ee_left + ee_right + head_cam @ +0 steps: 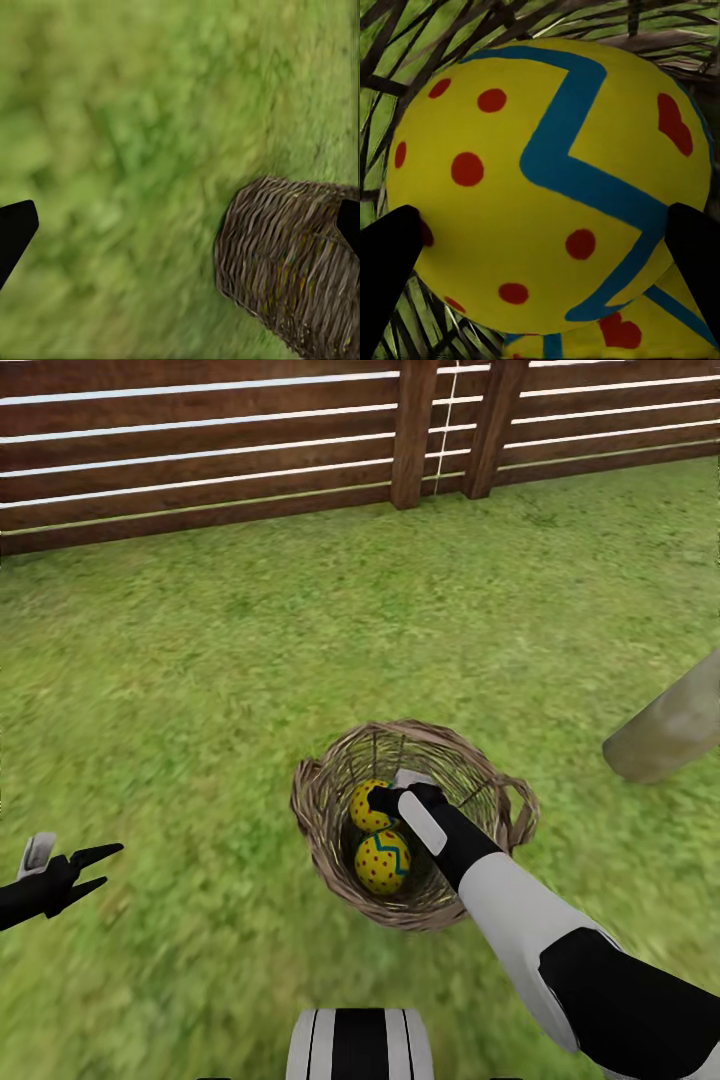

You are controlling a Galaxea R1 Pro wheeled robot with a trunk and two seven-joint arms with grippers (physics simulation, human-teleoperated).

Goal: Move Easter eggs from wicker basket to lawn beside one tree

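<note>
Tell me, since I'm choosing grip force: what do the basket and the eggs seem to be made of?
The round brown wicker basket looks like woven cane, matte, with open gaps and a braided rim. The yellow red-dotted eggs with a blue zigzag look smooth, hard and painted, perhaps plastic or wood; the render cannot settle which.

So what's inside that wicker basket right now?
Two Easter eggs show in the wicker basket, with the right gripper reaching onto the farther one. The arm covers part of the inside.

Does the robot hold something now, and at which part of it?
The right gripper is inside the brown wicker basket, one fingertip at each side of a yellow egg with red dots. A firm hold cannot be told. The left gripper is open, empty.
</note>
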